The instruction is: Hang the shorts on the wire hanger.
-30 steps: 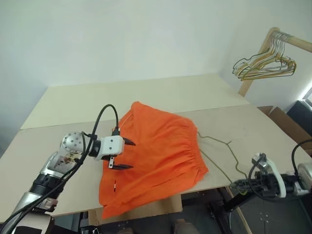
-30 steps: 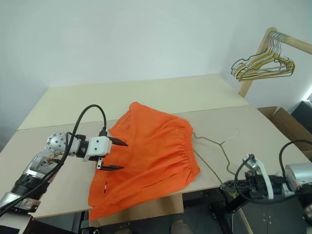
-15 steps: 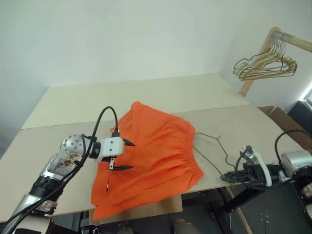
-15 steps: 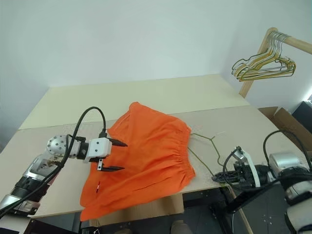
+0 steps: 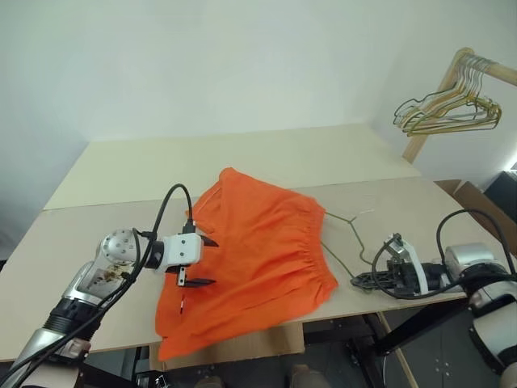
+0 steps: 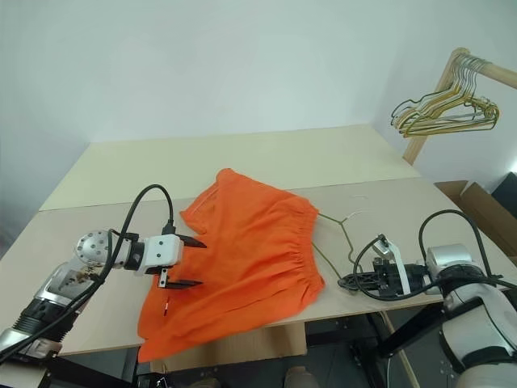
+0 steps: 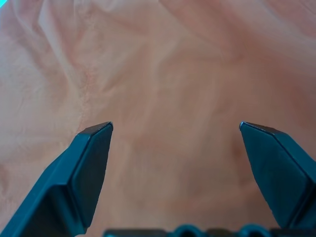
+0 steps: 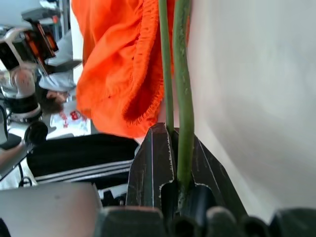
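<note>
Shorts [image 5: 254, 255] lie flat on the table [image 5: 105, 234], one leg overhanging the near edge. The hanger [image 5: 349, 230] lies just beside the waistband, partly under it. Right hand [image 8: 174, 163] is clamped on the hanger wire at the near table edge; left hand [image 5: 200, 260] hovers over the shorts, fingers [image 7: 91, 163] spread wide. To thread well, pin the fabric with the left while sliding the wire level into the waistband.

The shorts [image 5: 250, 259] are taking up the middle of the tabletop [image 5: 105, 186] and drooping over its near edge. The wire hanger [image 5: 349, 242] is lying near the right edge. Back half and far left corner are sitting wide open for reaching.
</note>
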`<act>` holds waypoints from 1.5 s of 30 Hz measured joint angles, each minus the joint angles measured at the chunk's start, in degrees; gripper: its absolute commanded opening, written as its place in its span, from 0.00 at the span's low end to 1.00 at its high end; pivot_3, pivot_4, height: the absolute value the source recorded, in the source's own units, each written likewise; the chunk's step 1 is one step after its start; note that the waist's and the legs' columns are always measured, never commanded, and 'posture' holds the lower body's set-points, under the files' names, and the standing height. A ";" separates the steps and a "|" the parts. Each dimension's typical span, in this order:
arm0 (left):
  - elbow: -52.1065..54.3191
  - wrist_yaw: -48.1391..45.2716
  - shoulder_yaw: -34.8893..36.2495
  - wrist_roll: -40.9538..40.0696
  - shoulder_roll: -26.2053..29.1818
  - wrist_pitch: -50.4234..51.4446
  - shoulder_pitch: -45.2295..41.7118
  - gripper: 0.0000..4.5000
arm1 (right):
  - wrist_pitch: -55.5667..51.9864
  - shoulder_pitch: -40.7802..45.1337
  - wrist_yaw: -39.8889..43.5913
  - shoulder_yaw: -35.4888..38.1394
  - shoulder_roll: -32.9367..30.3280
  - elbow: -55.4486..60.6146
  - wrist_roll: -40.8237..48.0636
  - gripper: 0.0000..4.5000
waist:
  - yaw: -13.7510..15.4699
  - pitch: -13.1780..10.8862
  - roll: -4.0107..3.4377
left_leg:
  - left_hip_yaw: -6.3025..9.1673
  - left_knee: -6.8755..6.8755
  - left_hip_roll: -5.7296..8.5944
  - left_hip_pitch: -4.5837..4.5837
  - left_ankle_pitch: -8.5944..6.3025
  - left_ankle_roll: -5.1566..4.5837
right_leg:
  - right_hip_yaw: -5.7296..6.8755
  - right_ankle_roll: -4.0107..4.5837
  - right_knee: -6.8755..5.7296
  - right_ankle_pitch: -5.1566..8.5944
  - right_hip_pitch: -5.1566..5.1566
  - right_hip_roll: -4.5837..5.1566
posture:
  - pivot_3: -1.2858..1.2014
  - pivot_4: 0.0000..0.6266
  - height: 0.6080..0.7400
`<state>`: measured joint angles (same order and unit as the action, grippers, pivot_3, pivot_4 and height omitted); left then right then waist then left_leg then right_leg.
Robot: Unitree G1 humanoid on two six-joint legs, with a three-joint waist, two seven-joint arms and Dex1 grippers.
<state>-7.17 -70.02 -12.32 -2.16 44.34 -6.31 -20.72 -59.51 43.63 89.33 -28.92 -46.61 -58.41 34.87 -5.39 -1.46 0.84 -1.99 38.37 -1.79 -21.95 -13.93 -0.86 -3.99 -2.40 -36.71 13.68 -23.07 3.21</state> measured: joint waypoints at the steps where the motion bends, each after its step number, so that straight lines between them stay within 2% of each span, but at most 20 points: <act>1: 0.01 0.17 0.00 0.01 0.00 0.00 0.07 0.99 | 0.55 0.31 0.02 1.23 0.64 -1.28 -0.65 0.00 | -0.01 0.01 0.01 | 0.01 0.00 0.00 0.00 0.00 0.00 | 0.00 0.00 0.00 0.00 0.00 0.00 | 0.51 0.00 1.00; 9: 0.02 0.90 0.00 0.14 0.02 -0.03 0.56 0.99 | 5.97 0.35 -0.35 11.36 3.67 -4.58 -5.51 0.00 | -0.09 0.03 0.03 | 0.00 0.01 0.01 -0.01 0.00 0.00 | -0.01 0.00 -0.05 0.00 -0.03 0.01 | 0.50 0.00 1.00; 14: -0.98 1.48 -0.14 0.61 -0.84 -1.22 -0.09 0.99 | 20.03 -3.99 -6.30 19.95 5.49 1.78 -7.87 0.00 | -0.03 0.03 0.01 | 0.01 0.00 0.03 -0.09 0.00 0.00 | 0.00 -0.01 -0.03 0.00 -0.06 0.04 | 0.50 0.00 1.00; 17: -2.80 1.46 -0.13 0.41 -2.03 -1.30 -2.48 0.99 | 26.16 -6.47 -8.22 22.35 5.93 5.89 -9.54 0.00 | 0.11 0.03 0.00 | 0.01 0.01 0.06 -0.11 0.00 0.00 | 0.02 -0.01 -0.03 0.00 -0.06 0.07 | 0.49 0.00 1.00; 23: -7.69 1.80 2.74 -6.70 -9.36 3.62 -16.35 0.99 | 33.10 -7.82 -8.33 22.90 5.23 16.50 -13.48 0.00 | -0.24 0.03 0.00 | 0.06 0.09 0.06 -0.16 0.00 0.00 | 0.03 -0.02 -0.04 0.00 -0.07 0.05 | 0.48 0.00 1.00; 26: -16.52 -0.90 6.75 -12.48 -11.57 7.50 -30.52 0.99 | 33.92 -7.81 -8.24 22.69 4.84 21.47 -15.33 0.00 | -0.72 0.00 0.02 | 0.13 0.20 0.06 -0.27 -0.02 -0.04 | 0.08 -0.03 -0.05 0.00 -0.15 0.01 | 0.48 0.00 1.00; 29: -26.42 -6.13 8.67 -13.68 -11.12 6.37 -42.37 0.99 | 33.97 -6.98 -8.27 21.72 4.76 23.49 -17.46 0.00 | -1.77 0.04 -0.03 | 0.12 0.21 0.09 -0.21 -0.06 -0.10 | 0.07 -0.07 0.01 0.04 -0.06 0.02 | 0.48 0.00 1.00; 33: -43.45 -13.04 7.46 -10.46 -11.49 0.86 -52.82 0.99 | 34.09 -6.09 -8.32 20.36 5.32 24.20 -19.86 0.00 | -2.42 0.02 -0.03 | 0.12 0.22 0.11 -0.22 -0.07 -0.11 | 0.07 -0.12 0.00 0.08 -0.08 0.02 | 0.48 0.00 1.00; 37: -57.48 -20.21 2.88 -5.96 -12.87 -3.51 -60.14 0.99 | 34.37 -5.55 -8.69 19.56 6.69 24.76 -21.53 0.00 | -2.82 -0.05 -0.01 | 0.16 0.28 0.11 -0.37 -0.08 -0.13 | 0.08 -0.13 -0.04 0.09 -0.16 0.02 | 0.48 0.00 1.00; 40: -61.89 -22.08 -2.38 -3.72 -13.72 -6.29 -63.05 0.99 | 34.36 -5.26 -9.08 18.26 7.22 26.64 -22.83 0.00 | -3.08 -0.09 -0.03 | 0.16 0.31 0.12 -0.40 -0.13 -0.19 | 0.07 -0.18 -0.03 0.11 -0.18 0.04 | 0.48 0.00 1.00; 45: -66.90 -21.78 -3.26 2.85 -17.16 -10.04 -65.11 0.99 | 34.17 -5.27 -9.66 18.18 7.27 30.59 -23.42 0.00 | -3.21 -0.19 0.00 | 0.17 0.36 0.12 -0.44 -0.15 -0.21 | 0.07 -0.32 -0.04 0.20 -0.20 0.04 | 0.47 0.00 1.00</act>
<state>-74.07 -91.80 -15.58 0.70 27.18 -16.35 -85.83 -25.34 38.36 79.67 -10.74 -39.34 -27.82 11.45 -8.60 -1.65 0.83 -1.82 38.73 -1.67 -22.39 -14.08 -1.08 -3.92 -2.72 -36.75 13.87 -23.27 3.26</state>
